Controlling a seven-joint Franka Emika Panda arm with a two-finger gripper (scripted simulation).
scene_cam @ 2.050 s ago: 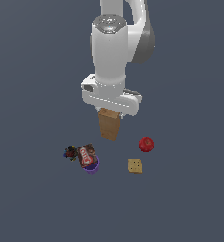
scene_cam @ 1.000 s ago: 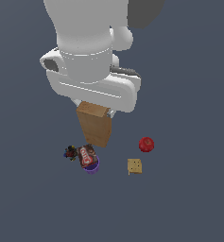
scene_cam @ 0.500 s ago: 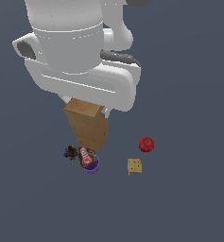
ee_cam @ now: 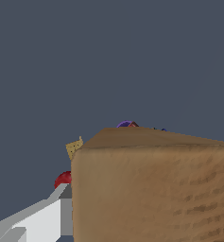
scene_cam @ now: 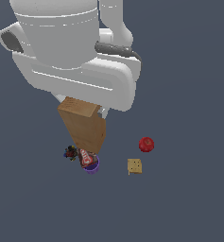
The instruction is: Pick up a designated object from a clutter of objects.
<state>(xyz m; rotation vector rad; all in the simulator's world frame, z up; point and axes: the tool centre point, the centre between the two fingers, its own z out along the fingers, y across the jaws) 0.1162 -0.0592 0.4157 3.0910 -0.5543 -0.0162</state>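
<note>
The tall tan-brown box (scene_cam: pixel 85 126) hangs under the big white hand, lifted well above the floor and tilted. My gripper (scene_cam: pixel 87 108) is shut on the box; its fingers are mostly hidden by the hand and the box. In the wrist view the box (ee_cam: pixel 151 189) fills the near field, with one grey finger (ee_cam: pixel 61 208) against its side. The rest of the clutter lies below: a purple bowl (scene_cam: pixel 92 166) with a brown-red packet (scene_cam: pixel 86 158) in it, a dark multicoloured bit (scene_cam: pixel 70 152), a red ball (scene_cam: pixel 146 144) and a small tan dotted square (scene_cam: pixel 134 166).
The floor is a plain dark grey surface (scene_cam: pixel 189 198). In the wrist view the red ball (ee_cam: pixel 64 179), the dotted square (ee_cam: pixel 74 147) and the bowl's rim (ee_cam: pixel 124 124) peek out past the box's edges.
The hand has risen toward the camera with the box in it, so both look larger and higher. The items on the floor have not moved.
</note>
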